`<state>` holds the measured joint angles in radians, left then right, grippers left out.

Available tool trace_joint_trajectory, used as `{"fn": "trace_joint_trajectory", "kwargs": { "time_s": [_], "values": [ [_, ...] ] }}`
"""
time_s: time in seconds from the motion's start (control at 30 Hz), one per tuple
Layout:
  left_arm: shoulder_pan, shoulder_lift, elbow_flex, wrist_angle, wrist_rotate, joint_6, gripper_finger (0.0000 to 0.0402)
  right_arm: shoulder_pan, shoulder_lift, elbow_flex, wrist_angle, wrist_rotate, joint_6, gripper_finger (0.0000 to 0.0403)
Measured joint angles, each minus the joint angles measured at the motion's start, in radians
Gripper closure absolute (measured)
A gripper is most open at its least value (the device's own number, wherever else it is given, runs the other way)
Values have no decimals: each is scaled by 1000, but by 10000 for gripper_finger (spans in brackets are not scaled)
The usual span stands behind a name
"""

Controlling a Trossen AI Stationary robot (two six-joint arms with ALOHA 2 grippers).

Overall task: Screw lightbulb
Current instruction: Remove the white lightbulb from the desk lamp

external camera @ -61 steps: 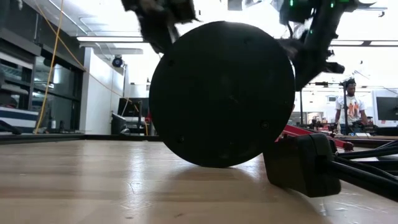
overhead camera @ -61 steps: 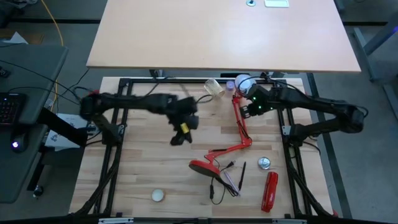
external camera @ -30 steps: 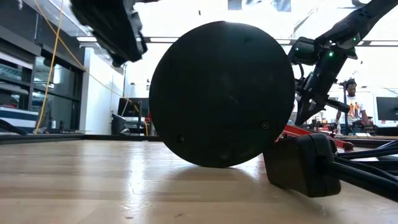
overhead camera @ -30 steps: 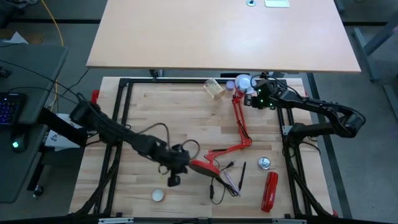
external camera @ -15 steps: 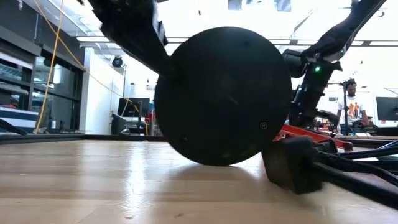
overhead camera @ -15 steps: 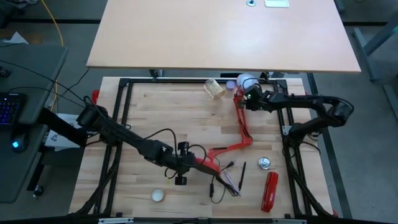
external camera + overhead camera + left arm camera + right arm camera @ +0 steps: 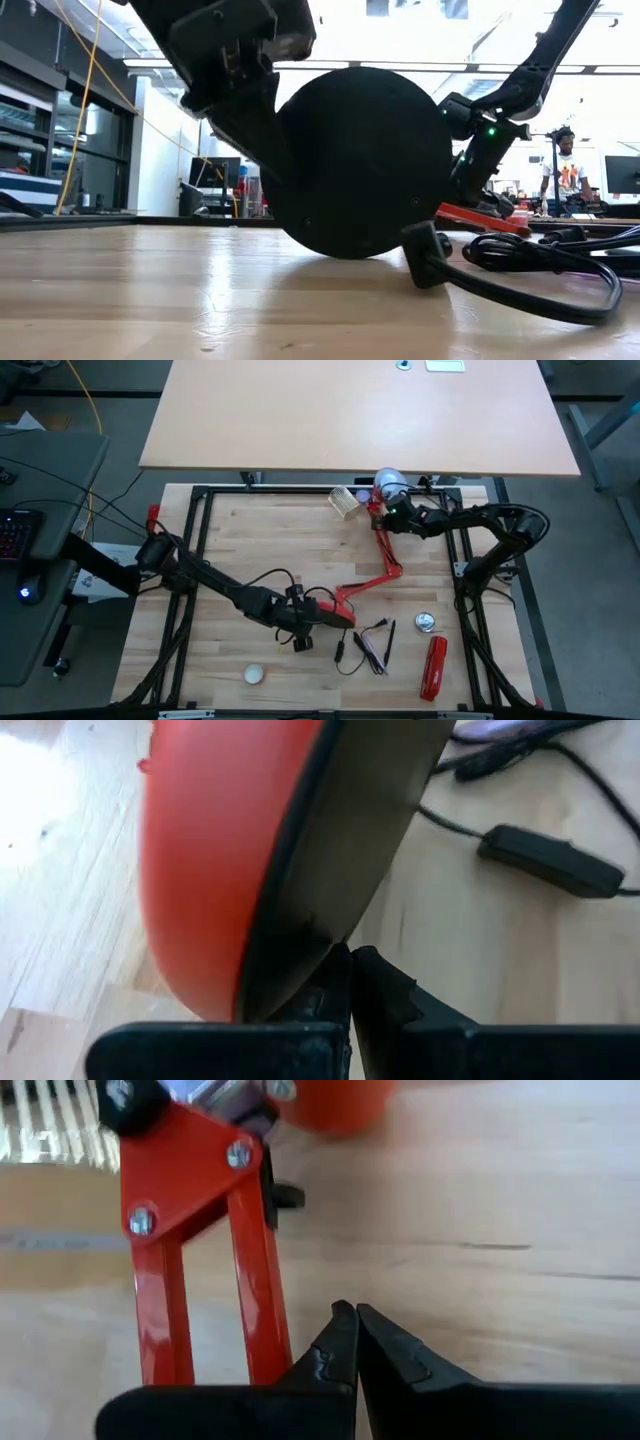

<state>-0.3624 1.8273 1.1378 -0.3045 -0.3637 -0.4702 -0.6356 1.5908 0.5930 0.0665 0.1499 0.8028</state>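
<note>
White lightbulb (image 7: 388, 482) is seen at the counter's (image 7: 230, 550) far edge, just beyond the clenched, empty right pincer (image 7: 386, 518), while the left pincer (image 7: 304, 632), also clenched, is parked well apart by the lamp base (image 7: 340, 617).

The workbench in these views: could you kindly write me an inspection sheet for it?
Surface: wooden table, no damage seen.
Job's things: red lamp, base tipped on edge; what seems to be the lightbulb sits in the shade.
Clutter: cream ball, red cylinder, silver disc, pens, woven cup.
Grippers: left gripper shut, against the lamp's base; right gripper shut, beside the lamp's upper arm.
Cables: lamp cord looped on the table.
Surroundings: person standing far behind.
</note>
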Motion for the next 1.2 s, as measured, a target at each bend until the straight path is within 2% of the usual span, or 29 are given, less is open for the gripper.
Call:
{"fn": "trace_joint_trajectory", "kwargs": {
  "time_s": [0.43, 0.7, 0.9, 1.1, 1.2],
  "values": [
    [62, 6, 0, -57, -19, 26, 401, 145, 26, -3, 21, 1, 9, 403],
    [62, 4, 0, -95, -27, 72, 401, 269, 27, -3, 17, 87, 79, 403],
    [65, 5, 0, -95, -34, 86, 401, 385, 53, -3, 27, 305, 129, 403],
    [65, 5, 0, -96, -35, 98, 401, 505, 131, -5, 106, 588, 173, 403],
    [65, 6, 0, -105, -28, 82, 401, 554, 137, -5, 117, 649, 221, 403]
  ]
}}
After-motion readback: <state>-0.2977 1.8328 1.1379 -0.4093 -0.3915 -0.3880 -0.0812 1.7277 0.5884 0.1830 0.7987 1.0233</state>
